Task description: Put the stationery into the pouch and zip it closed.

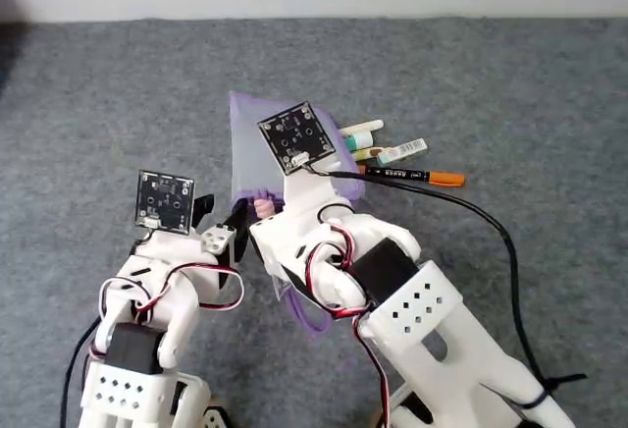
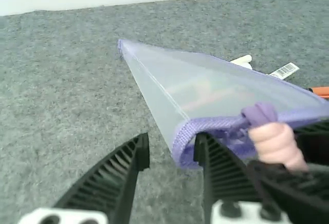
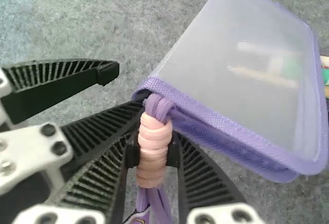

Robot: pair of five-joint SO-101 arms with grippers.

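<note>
The translucent purple-edged zip pouch point(image 3: 247, 70) lies on the grey felt-like counter point(image 1: 510, 75), one corner raised between the two arms. The right pincer point(image 3: 153, 153) is clamped on the pink ribbed zip pull point(image 3: 152, 131), whose purple cord hangs below, cut off by the frame edge. The left pincer point(image 2: 170, 144) stands apart, its black ribbed fingers point(image 2: 121, 175) either side of the pouch's near corner. Just to the right of the pouch, a white marker point(image 1: 365, 132), a white labelled pen point(image 1: 400, 149) and a black pen with an orange cap point(image 1: 417, 176) lie on the counter. Pale shapes show blurred through the pouch wall; whether they lie inside or behind it cannot be told.
</note>
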